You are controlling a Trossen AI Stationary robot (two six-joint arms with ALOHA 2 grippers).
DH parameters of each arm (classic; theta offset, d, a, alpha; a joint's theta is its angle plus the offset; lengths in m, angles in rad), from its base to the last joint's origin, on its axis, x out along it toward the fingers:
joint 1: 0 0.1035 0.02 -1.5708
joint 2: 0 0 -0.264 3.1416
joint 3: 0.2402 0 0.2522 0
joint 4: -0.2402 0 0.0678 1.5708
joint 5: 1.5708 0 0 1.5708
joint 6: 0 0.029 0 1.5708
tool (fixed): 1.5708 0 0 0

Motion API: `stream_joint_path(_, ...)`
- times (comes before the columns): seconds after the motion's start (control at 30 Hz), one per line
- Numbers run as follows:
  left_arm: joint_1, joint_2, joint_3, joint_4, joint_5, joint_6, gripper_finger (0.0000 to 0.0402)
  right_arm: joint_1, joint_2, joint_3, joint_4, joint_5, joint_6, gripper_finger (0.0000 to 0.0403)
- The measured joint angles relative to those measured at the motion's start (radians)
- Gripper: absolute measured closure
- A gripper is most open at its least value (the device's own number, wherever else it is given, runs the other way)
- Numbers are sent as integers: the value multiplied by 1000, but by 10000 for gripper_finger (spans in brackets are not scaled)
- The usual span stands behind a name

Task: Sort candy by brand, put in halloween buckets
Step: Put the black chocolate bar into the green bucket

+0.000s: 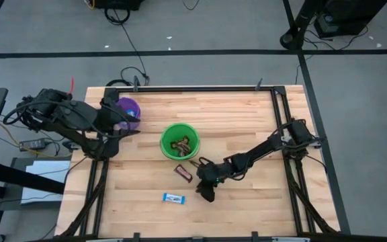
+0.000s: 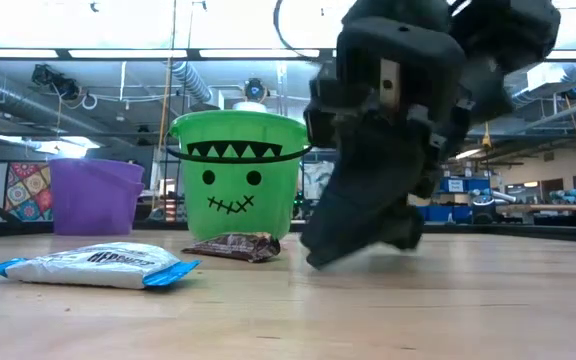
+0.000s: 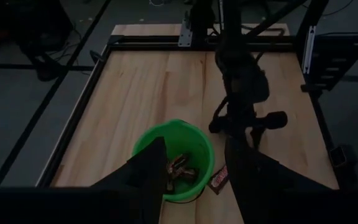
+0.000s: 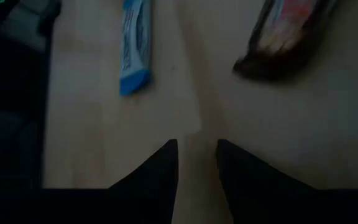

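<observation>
Near the counter's middle, toward its front edge: right claw [image 1: 207,193] down low over bare wood, fingers [image 4: 161,168] slightly spread with a narrow gap, nothing between them. Tips at or just above the surface; contact can't be told.

Pale wooden plank counter [image 1: 247,128] with black metal frame rails along its sides.

Candy:
- Flat bar in a light blue-and-white wrapper [image 1: 174,197] lies flat near the front edge, left of the right claw, well apart from both buckets. Same bar sits closest in the low view [image 2: 93,264].
- Flat bar in a dark brown wrapper [image 1: 183,172] lies on the wood just in front of the green bucket, between it and the blue bar. Low view shows it at the foot of the bucket [image 2: 232,246]; touching or not can't be told.
- Right wrist view has both bars ahead of the fingers, blue [image 4: 133,46] on one side, brown [image 4: 284,40] on the other, wood between.

Buckets:
- Bright green round plastic pail [image 1: 179,140] with a stitched monster face, upright at counter centre, several dark-wrapped pieces inside [image 3: 180,171].
- Purple round plastic pail [image 1: 127,111], upright by the back left corner.

Left claw [image 1: 127,129] hangs beside the purple pail near the left edge, pointing toward the green one. Fingers [image 3: 151,174] spread, holding nothing.
</observation>
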Motion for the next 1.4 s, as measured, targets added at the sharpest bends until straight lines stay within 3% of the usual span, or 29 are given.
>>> stream_joint_path(0.23,0,0,0,-1,0,0,235,59,-175,2,-243,461,-49,280)
stream_joint_path(0.33,0,0,-1,-1,0,0,235,90,-267,3,-256,567,-87,280)
stream_joint_path(0.57,0,0,-1,-5,0,0,235,100,-422,5,-191,433,-177,280)
stream_joint_path(0.67,0,0,-1,-5,0,0,235,90,-457,6,-178,427,-275,281)
stream_joint_path(0.77,0,0,-1,-4,0,-1,235,78,-458,5,-185,447,-273,281)
stream_joint_path(0.93,0,0,-1,-4,0,-23,235,66,-367,5,-200,389,-253,282)
stream_joint_path(1.1,0,0,-1,-4,0,-27,235,60,-249,5,-180,312,-135,276)
stream_joint_path(1.23,0,0,-1,-4,0,-27,235,53,-195,4,-154,296,-57,248)
stream_joint_path(1.4,0,1,-1,-5,0,-30,235,44,-131,4,-137,358,-52,192)
